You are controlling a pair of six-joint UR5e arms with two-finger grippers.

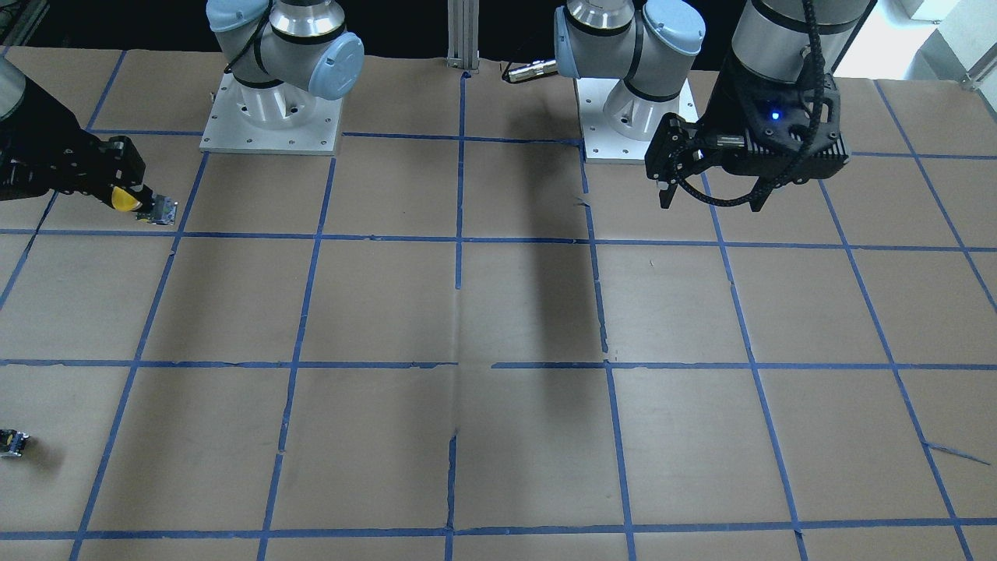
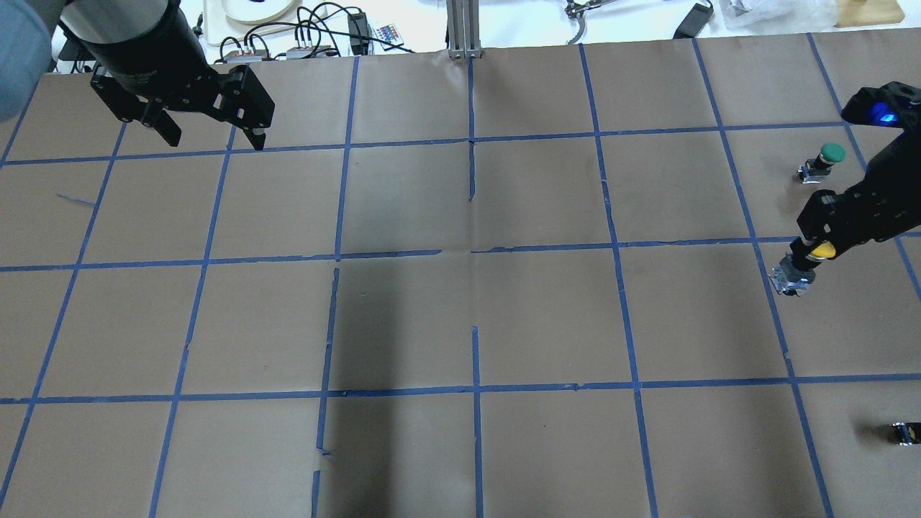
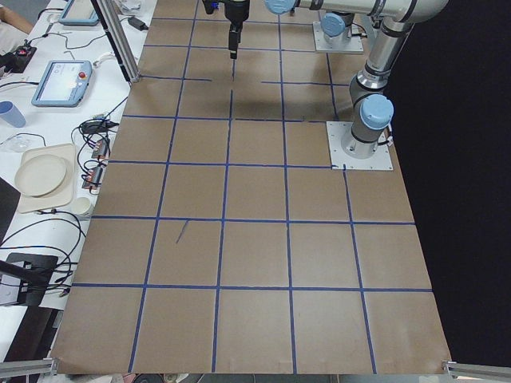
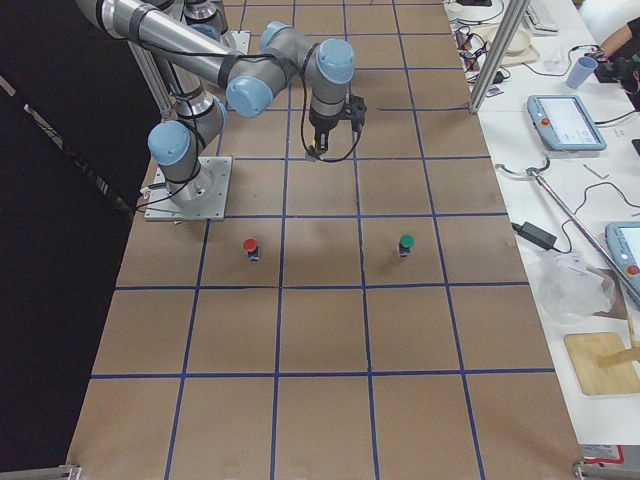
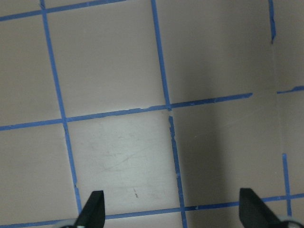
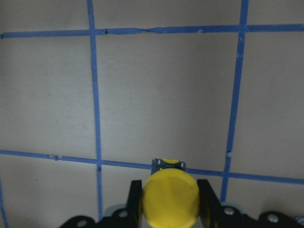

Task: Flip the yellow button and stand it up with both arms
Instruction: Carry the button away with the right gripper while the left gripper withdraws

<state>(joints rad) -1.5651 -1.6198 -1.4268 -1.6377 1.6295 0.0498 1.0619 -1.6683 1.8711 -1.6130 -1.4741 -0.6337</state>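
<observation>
At the robot's right-hand end of the table (image 2: 547, 316), the right gripper (image 2: 810, 253) pinches the yellow button (image 6: 170, 199) by its cap, with one finger on each side of the cap and the block body projecting beyond the fingertips. The left gripper (image 2: 214, 138) hangs over the opposite end, its fingers (image 5: 93, 209) spread wide with nothing between them, well apart from the button.

Robotics lab: tape-gridded table (image 2: 540, 324), teach pendant (image 4: 565, 122)
</observation>
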